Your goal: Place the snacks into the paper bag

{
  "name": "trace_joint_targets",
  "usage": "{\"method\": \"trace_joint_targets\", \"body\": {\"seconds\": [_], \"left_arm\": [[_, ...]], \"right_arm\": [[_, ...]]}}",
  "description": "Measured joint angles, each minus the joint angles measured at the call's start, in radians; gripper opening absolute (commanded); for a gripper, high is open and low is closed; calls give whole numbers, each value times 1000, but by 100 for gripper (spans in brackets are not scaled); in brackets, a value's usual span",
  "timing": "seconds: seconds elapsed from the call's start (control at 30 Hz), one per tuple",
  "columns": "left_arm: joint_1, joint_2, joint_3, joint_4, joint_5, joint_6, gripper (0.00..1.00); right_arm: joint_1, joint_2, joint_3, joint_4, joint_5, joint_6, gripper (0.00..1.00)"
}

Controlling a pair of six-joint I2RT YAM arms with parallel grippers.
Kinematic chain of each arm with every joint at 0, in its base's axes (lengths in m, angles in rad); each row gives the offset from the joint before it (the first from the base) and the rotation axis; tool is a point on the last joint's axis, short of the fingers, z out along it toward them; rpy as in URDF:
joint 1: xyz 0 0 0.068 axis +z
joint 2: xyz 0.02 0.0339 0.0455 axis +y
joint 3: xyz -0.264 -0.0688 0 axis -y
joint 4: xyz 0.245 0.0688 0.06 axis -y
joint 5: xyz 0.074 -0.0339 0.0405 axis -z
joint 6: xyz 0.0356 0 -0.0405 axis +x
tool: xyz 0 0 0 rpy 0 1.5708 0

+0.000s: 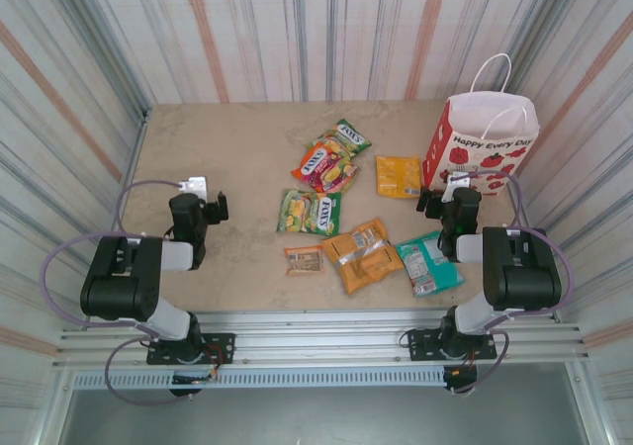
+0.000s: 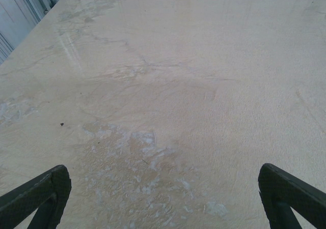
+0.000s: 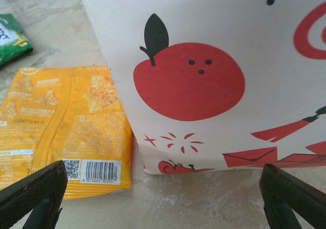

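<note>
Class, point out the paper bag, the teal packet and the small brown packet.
paper bag (image 1: 490, 140), top view, printed front face.
teal packet (image 1: 430, 264), top view, its middle.
small brown packet (image 1: 304, 260), top view, its middle.

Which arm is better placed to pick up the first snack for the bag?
Right. The right gripper, open, faces the orange-yellow packet lying beside the paper bag; the left gripper, also open, looks at bare table.

Striped walls (image 1: 297, 30) enclose a glossy beige table (image 1: 227, 148)
</note>
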Motion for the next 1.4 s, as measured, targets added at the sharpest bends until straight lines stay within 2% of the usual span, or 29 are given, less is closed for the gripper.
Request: {"method": "trace_joint_targets", "body": {"seconds": [0.27,0.33,0.53,0.73,0.8,0.97,1.13,1.23,1.4], "left_arm": [[0,-48,6,-53,1,1,99],[-1,-104,36,-150,1,-1,98],[-42,-284,227,-488,55,-50,87],[-221,-371,391,-819,167,-149,75],[-295,-375,428,-919,212,-214,70],[-469,-376,439,-1076,307,-396,67],[-606,-367,437,-1112,380,-558,65],[-639,-323,437,-1111,447,-652,62],[-681,-203,437,-1104,538,-767,64]], "right_arm": [[0,-40,3,-58,-3,0,99],[0,-93,24,-142,-11,0,99],[0,-269,226,-554,-76,48,99],[23,-400,358,-948,-160,166,99],[61,-439,372,-1065,-169,208,99],[214,-509,378,-1282,-190,303,99],[331,-482,378,-1410,-216,365,99],[362,-428,375,-1442,-232,391,99],[367,-389,341,-1421,-266,436,99]]}}
